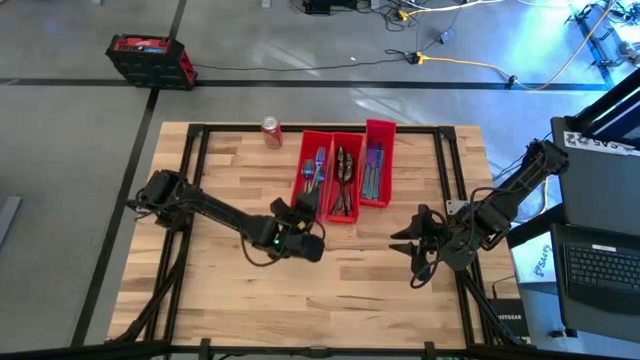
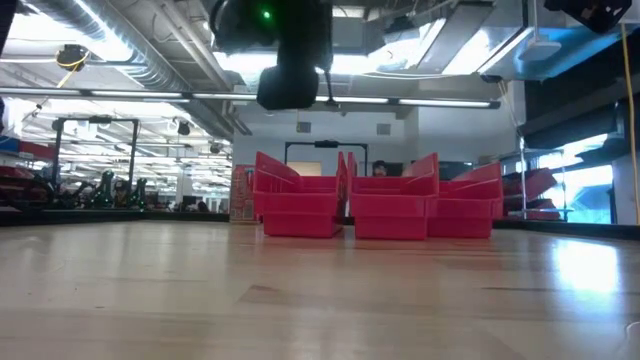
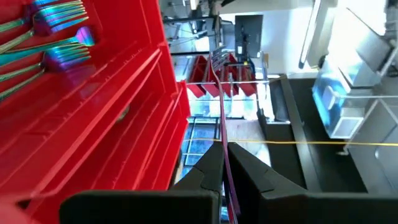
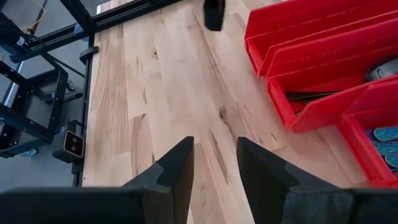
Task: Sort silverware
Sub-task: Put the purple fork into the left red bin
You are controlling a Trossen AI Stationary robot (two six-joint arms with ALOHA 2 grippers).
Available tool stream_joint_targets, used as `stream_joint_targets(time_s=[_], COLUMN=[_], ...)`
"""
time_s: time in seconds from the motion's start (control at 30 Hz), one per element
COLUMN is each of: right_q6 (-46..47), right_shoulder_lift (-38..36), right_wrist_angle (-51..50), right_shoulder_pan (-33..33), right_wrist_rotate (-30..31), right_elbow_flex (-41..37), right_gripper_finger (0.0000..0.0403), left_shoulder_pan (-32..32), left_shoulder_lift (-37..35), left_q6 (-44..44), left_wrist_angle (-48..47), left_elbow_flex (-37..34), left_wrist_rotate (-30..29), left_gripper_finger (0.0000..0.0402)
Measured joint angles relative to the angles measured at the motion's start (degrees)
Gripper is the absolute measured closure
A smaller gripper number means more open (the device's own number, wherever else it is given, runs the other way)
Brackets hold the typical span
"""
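Seen from above, we found a pale butcher-block table (image 1: 230,150) framed by black rails, standing on a grey floor crossed by dark tape lines and trailing cables. Toward twelve o'clock on the wood stood three red bins (image 1: 345,170) side by side, holding the silverware (image 1: 343,172): teal forks (image 3: 59,34) in the bin nearest the left arm, dark spoons in the middle one, bluish knives in the third. A red soda can (image 1: 271,132) stood at about eleven o'clock, just beside the bins. The left gripper (image 1: 300,222) hung just at the six o'clock end of the forks' bin, its fingers closed on a slim, edge-on piece of silverware whose kind we could not tell. The right gripper (image 4: 214,163) hovered at about four o'clock over bare wood, fingers parted and empty. Across the table lay a bright workshop with ceiling ducts.
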Motion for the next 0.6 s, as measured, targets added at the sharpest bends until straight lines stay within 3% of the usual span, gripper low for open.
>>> stream_joint_targets(time_s=[0.23,0.4,0.6], right_q6=[0.02,-0.18,-0.73], right_shoulder_lift=[0.08,0.13,0.13], right_wrist_angle=[-0.05,-0.49,0.07], right_shoulder_pan=[0.02,0.02,0.02], right_wrist_rotate=[-0.23,-0.21,-0.31], right_elbow_flex=[0.00,-0.03,-1.52], right_gripper_finger=[0.0295,0.0295,0.0295], left_shoulder_pan=[3.16,5.05,6.29], left_shoulder_lift=[0.08,0.42,0.42], left_q6=[3.09,-1.25,-3.96], left_wrist_angle=[-0.30,-0.41,-3.80], left_elbow_flex=[0.00,-0.02,-0.02], left_wrist_rotate=[3.35,11.15,12.19], left_gripper_finger=[0.0401,0.0401,0.0401])
